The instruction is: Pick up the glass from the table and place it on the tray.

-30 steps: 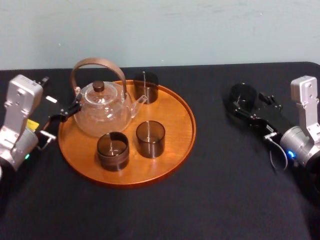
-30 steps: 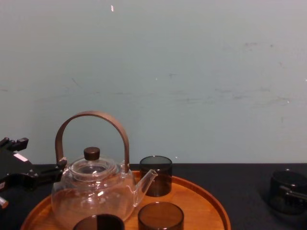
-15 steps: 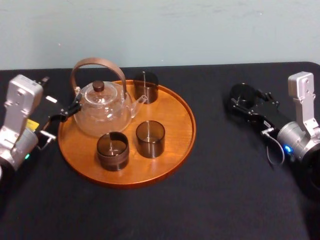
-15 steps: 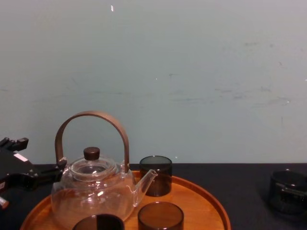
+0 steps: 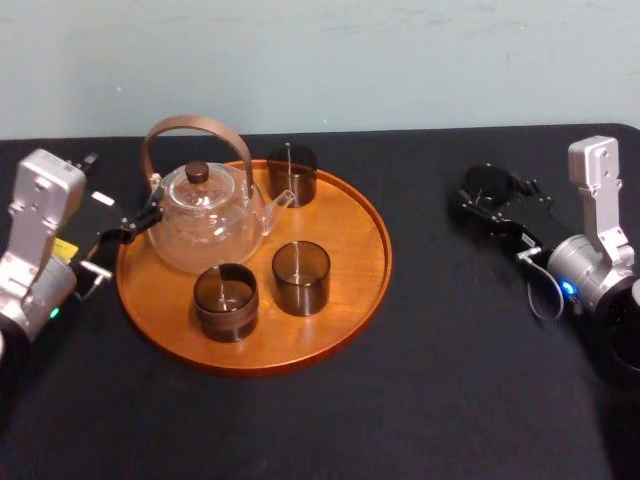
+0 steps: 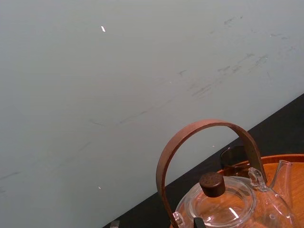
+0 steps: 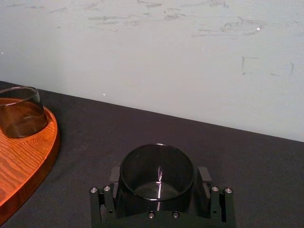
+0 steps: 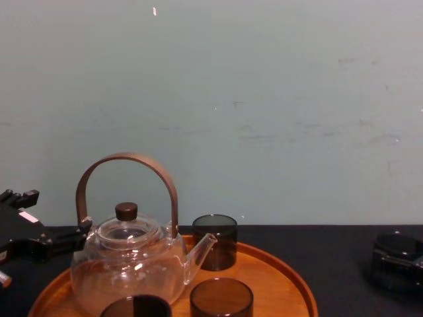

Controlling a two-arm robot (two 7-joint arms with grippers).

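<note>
A dark smoked glass [image 5: 487, 182] stands on the black table [image 5: 450, 350] to the right of the round orange-brown tray [image 5: 350, 300]. My right gripper [image 5: 486, 197] reaches in from the right and is open around the glass, one finger on each side. In the right wrist view the glass [image 7: 156, 173] sits upright between the two fingers [image 7: 203, 176]. The chest view shows the glass [image 8: 395, 257] at the far right. My left gripper [image 5: 128, 226] rests open at the tray's left rim, beside the teapot.
On the tray stand a glass teapot [image 5: 205, 225] with a brown arched handle and three dark glasses [image 5: 292, 172], [image 5: 301, 277], [image 5: 225, 300]. The tray's right half holds two of the glasses. A pale wall runs behind the table.
My right wrist has swung more upright and drawn in around the glass, which has shifted slightly. The left arm and everything on the tray have stayed still.
</note>
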